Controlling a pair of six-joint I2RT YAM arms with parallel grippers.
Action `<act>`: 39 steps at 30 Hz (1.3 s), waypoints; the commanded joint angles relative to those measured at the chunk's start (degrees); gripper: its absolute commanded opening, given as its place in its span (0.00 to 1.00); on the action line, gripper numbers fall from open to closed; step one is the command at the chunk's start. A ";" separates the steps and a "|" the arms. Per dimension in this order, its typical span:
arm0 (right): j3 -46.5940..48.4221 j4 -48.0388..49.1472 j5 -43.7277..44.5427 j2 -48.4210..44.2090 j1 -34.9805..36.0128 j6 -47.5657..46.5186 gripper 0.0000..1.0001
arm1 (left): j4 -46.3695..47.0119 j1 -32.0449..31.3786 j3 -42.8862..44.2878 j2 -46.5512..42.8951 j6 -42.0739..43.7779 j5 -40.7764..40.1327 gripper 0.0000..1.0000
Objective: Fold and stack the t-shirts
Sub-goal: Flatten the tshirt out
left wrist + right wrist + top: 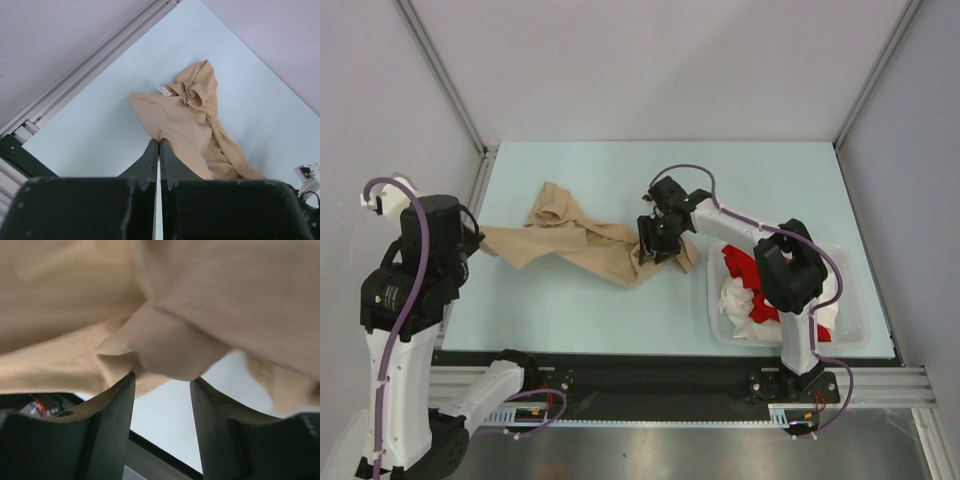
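Robotics lab test cell: pale blue table (580,310) boxed in by blank grey wall panels (650,60) on alu. struts (440,75), w/ slotted alu. rail (880,385) along near edge. Two white-and-black arms, left arm (405,300) & right arm (790,270), mounted at that edge, purple cables (392,180) looped outside, bare circuit board (798,415) at base. Props on the top: tan t-shirt (580,245), plus white lattice basket (855,330) w/ red cloth (740,265) & white cloth (735,298).

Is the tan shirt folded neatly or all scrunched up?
Scrunched up. The tan shirt lies strung across the table in wrinkled bunches, with a lump at its far end, no flat neat folds.
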 commanded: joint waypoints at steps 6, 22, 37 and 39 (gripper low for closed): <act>-6.31 6.14 -10.13 -6.73 9.18 2.12 0.54 | -9.83 -0.16 7.76 -0.70 0.48 -15.70 0.00; -3.69 7.46 0.33 0.98 -1.28 10.66 0.50 | -0.26 -0.69 -14.62 -5.36 0.21 1.04 0.00; 11.25 -10.00 11.60 -1.55 -1.12 -1.28 0.07 | -0.35 -3.33 -17.18 -7.82 2.41 -1.15 0.00; 10.03 -11.25 12.38 -3.40 1.34 -2.87 0.00 | 0.09 -3.59 -16.91 -7.73 2.76 -1.33 0.00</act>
